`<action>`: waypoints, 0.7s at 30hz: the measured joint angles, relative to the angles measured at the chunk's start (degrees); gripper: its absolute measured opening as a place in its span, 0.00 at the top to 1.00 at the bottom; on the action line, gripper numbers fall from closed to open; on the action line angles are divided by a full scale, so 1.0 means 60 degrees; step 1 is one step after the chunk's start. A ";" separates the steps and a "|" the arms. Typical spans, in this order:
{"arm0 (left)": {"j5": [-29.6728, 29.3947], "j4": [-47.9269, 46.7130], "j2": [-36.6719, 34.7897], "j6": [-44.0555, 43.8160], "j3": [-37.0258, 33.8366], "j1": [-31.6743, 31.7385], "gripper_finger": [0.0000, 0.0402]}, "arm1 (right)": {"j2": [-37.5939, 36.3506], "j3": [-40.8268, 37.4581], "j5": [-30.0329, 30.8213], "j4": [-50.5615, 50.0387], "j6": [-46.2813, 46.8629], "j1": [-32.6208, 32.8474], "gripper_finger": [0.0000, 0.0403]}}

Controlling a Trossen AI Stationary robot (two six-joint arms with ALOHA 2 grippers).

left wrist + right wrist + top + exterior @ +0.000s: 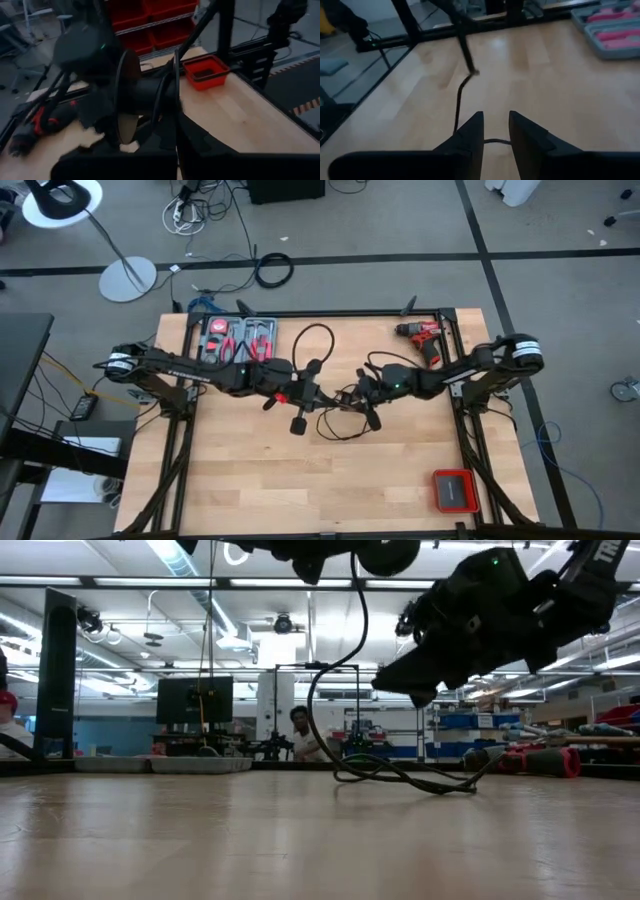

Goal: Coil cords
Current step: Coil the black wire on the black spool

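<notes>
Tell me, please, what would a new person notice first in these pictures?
First, the two dark arms meeting at the table's middle, the left gripper and right gripper close together over a thin black cord looping on the wood. Next, the red drill at the far right edge.

A light wooden table (250,480) with a dark frame carries everything. At its back edge sits a tool tray (238,340) holding red-handled pliers, and toward the back right corner lies a red drill (425,340) on its side. A red, dark-centred box (454,490) rests near the front right corner. Mid-table, the thin black cord (340,420) lies in loose loops — part of it rises off the wood.
</notes>
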 joint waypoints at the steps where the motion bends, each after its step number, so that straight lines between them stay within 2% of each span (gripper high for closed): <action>1: -0.0056 0.0012 0.0000 0.0000 0.0000 -0.0089 1.00 | 0.0088 0.0000 -0.0234 -0.0042 0.0048 -0.0048 0.78; 7: -0.0586 0.1146 0.0107 -0.0280 -0.0644 -0.0708 1.00 | 0.0198 -0.0159 -0.1190 -0.0358 0.0672 -0.0374 0.78; 12: -0.1644 0.1804 0.0157 -0.0717 -0.1202 -0.1183 1.00 | 0.0130 -0.0200 -0.1757 -0.0202 0.1467 -0.0301 0.78; 14: -0.2185 0.2070 0.0157 -0.0730 -0.1371 -0.1403 1.00 | 0.0140 -0.0200 -0.1630 -0.0168 0.1510 -0.0050 0.77; 21: -0.3627 0.2754 0.0149 -0.1185 -0.1902 -0.2052 1.00 | 0.0140 -0.0197 -0.0049 0.0395 0.1503 0.0753 0.76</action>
